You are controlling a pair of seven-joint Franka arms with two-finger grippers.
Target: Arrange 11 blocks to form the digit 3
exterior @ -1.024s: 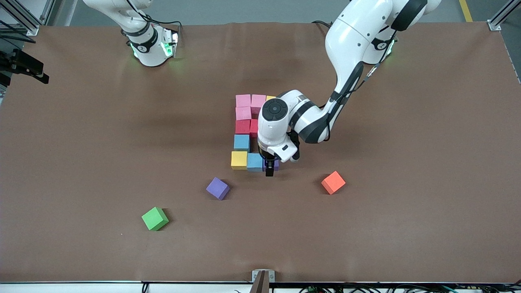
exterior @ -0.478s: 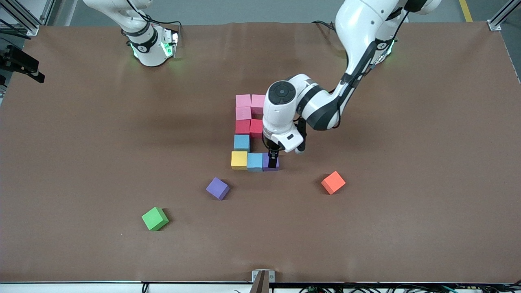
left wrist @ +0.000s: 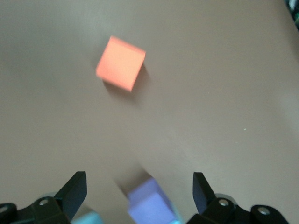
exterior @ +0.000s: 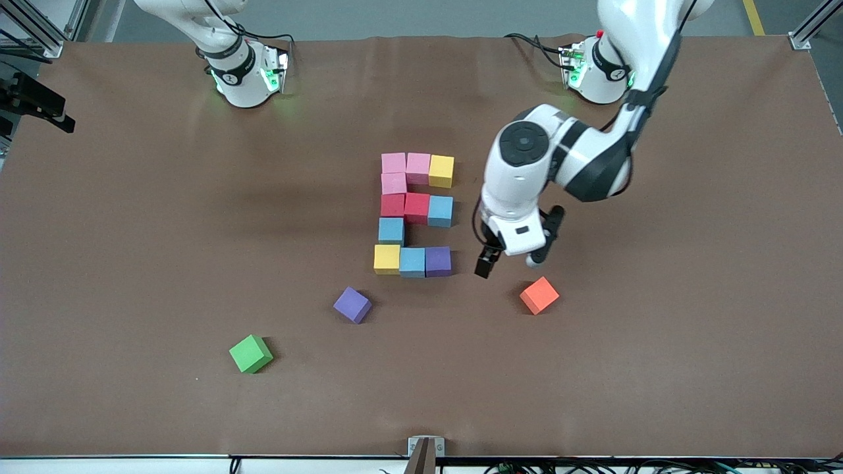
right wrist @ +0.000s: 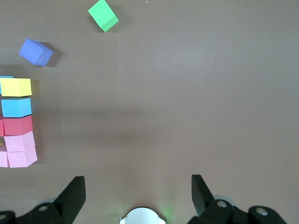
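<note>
left pincer [exterior: 507, 262] hangs over bare brown table [exterior: 658, 296] betw the digit 3 of small matte foam cubes [exterior: 413, 214] and the loose orange foam cube [exterior: 539, 295]; jaws wide, nothing in them. in left wrist view only the two finger tips show, rest cut off, blurry; orange cube [left wrist: 120, 63] clear ahead, a purple cube corner [left wrist: 149, 203] and a sliver of light blue at frame edge.

right pincer [right wrist: 138, 196] partly seen at far left edge of front view, arm base there too, arm waits; right wrist view shows fingers spread wide, empty, over bare table, its base partly cut off.

figure sits mid-table: far row pink, pink, yellow [exterior: 441, 170]; pink link [exterior: 394, 183]; mid row red, red, light blue [exterior: 440, 210]; light blue link [exterior: 391, 230]; near row yellow, light blue, purple [exterior: 438, 261]. cubes touching. in right wrist view only part of it shows, rest cut off.

loose purple foam cube [exterior: 352, 305] and green foam cube [exterior: 250, 353] nearer the camera, toward right arm's end, well apart. wide open table toward all edges.
</note>
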